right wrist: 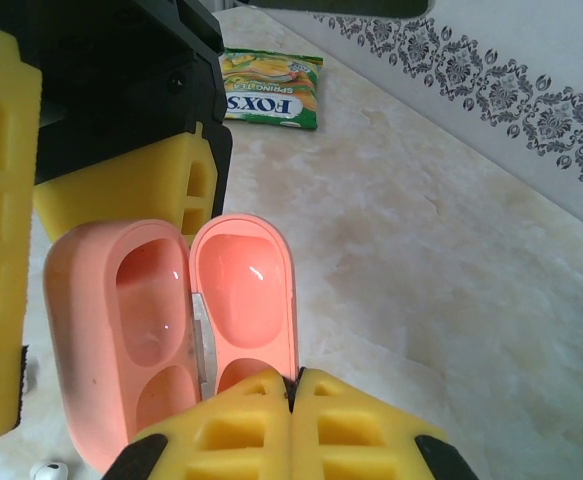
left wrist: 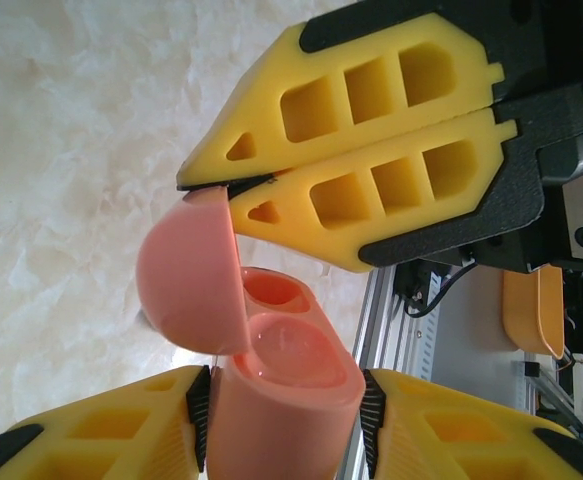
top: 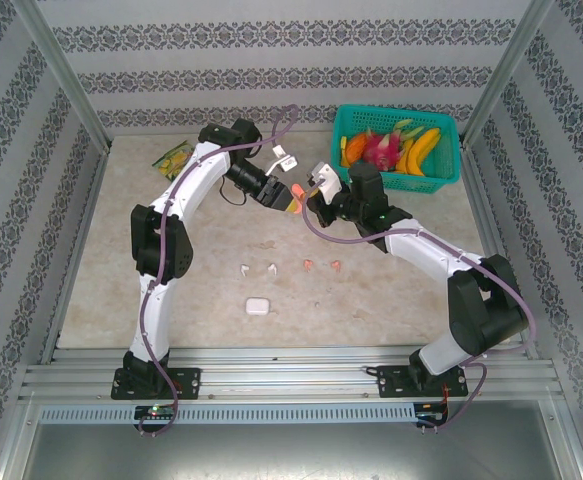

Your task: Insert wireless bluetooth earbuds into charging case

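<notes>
Left wrist: your left end effector (left wrist: 283, 402) clamps the pink case (left wrist: 289, 355), closed right end effector (left wrist: 227, 188) props its lid (left wrist: 186, 275); coral earbuds (top: 309, 264) likely next.

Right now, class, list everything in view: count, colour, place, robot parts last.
Coral-pink plastic charging case: one, pink, open, held above the beige table.
Tiny white plastic earbuds: two, white, table centre.
Tiny coral-pink plastic earbuds: two, pink, right of those.
Small white rounded case: one, white, nearer than the earbuds.
Green plastic basket: one, green, far right, holding fruit.
Yellow-green snack packet: one, far left.
Left gripper: one, yellow-fingered, gripping the case body.
Right gripper: one, yellow-fingered, pinching its lid.
</notes>
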### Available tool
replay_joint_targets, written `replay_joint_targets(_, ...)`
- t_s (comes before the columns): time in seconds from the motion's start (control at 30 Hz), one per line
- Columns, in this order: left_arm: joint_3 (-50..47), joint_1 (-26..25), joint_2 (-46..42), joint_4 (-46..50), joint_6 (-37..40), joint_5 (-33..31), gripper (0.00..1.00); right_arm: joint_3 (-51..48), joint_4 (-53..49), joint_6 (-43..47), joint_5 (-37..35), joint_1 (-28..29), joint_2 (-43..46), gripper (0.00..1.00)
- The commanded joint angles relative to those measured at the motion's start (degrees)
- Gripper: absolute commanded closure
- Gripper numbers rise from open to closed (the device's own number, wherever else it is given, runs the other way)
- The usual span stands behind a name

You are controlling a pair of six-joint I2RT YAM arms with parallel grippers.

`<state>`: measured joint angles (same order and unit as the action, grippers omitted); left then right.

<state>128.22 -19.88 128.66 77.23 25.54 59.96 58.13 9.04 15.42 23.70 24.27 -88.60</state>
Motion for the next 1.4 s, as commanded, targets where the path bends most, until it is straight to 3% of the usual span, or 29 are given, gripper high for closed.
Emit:
replay_joint_targets(0.0, 0.87, -0.71, 0.56, 1.88, 1.40, 0.95, 0.54, 1.53, -0.09, 1.02, 1.95, 0.34, 2.29, 1.00)
replay_joint_targets(0.77, 0.83, -0.96, 0.88, -2.17, -0.95, 2.00, 0.55, 1.47, -0.85, 0.49, 2.13, 0.65, 2.62, 1.00)
replay_joint_targets(1.37, 0.05, -1.04, 1.04, -2.04, -0.30, 2.37, 0.74, 2.10, -1.00, -0.11, 1.17, 0.69, 2.54, 1.00)
